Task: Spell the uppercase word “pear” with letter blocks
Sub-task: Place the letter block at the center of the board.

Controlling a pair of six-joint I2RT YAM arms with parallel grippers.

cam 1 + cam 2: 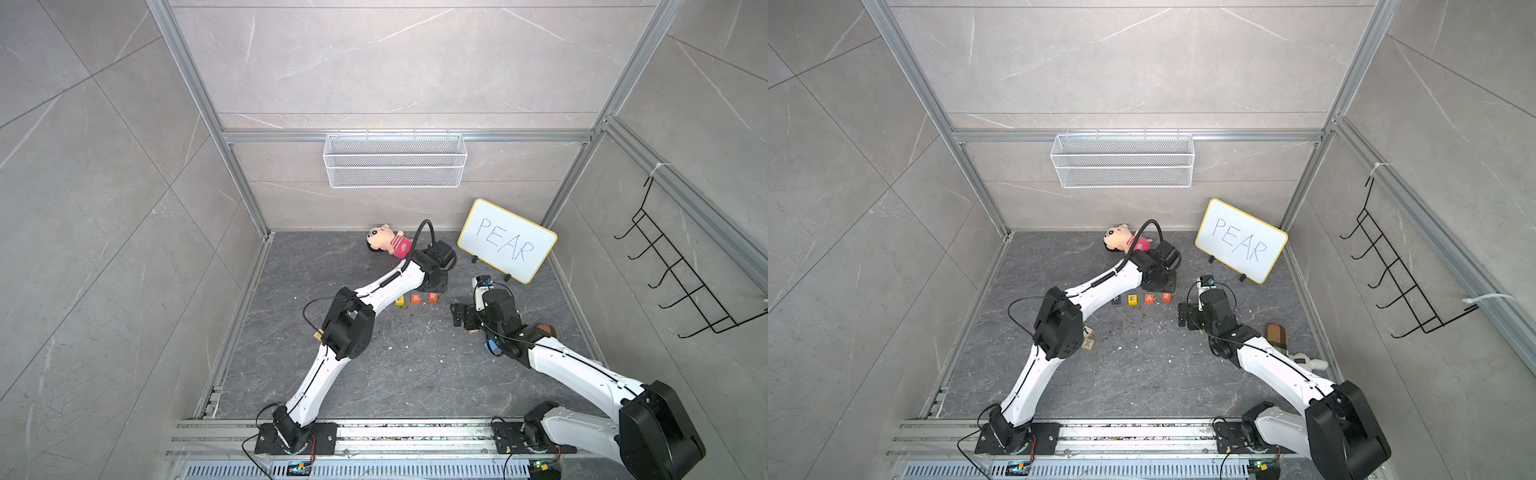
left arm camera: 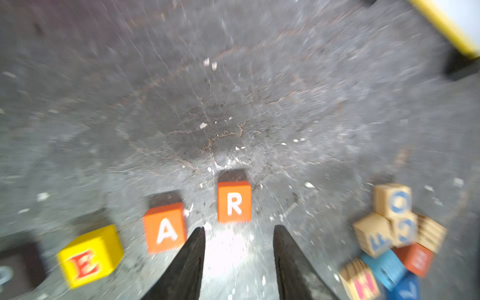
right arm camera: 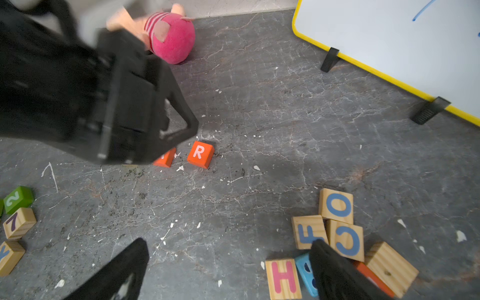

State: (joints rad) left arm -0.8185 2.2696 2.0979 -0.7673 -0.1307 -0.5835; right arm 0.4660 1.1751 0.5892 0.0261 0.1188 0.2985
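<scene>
PEAR, spelled out: your four letter blocks (image 1: 416, 298) stand in one row at the middle of the tabletop (image 1: 1142, 374). A top view shows the black P block (image 1: 1116, 299) at the left end, then the yellow E block (image 1: 1132, 299), the orange A block (image 1: 1149, 298) and the red-orange R block (image 1: 1166, 296) at the right end. Each sits apart from its neighbour, none touching. The whiteboard (image 1: 1241, 241) propped at the far right carries the same word.

By the look of it the spelling is done. What seems left for you is only to draw both arms clear, and perhaps to square the E, which looks slightly turned in the blurred left wrist view.

The row's long axis runs left to right, roughly parallel to the far wall. The letters face up with their tops toward that wall, so the word reads from the near side.

Your left gripper (image 2: 239, 230) hangs over the row's right end, jaws narrowly parted with nothing between them. Your right gripper (image 3: 228, 242) hovers right of the row, by the spare blocks (image 3: 337, 207), jaws wide and empty.
</scene>
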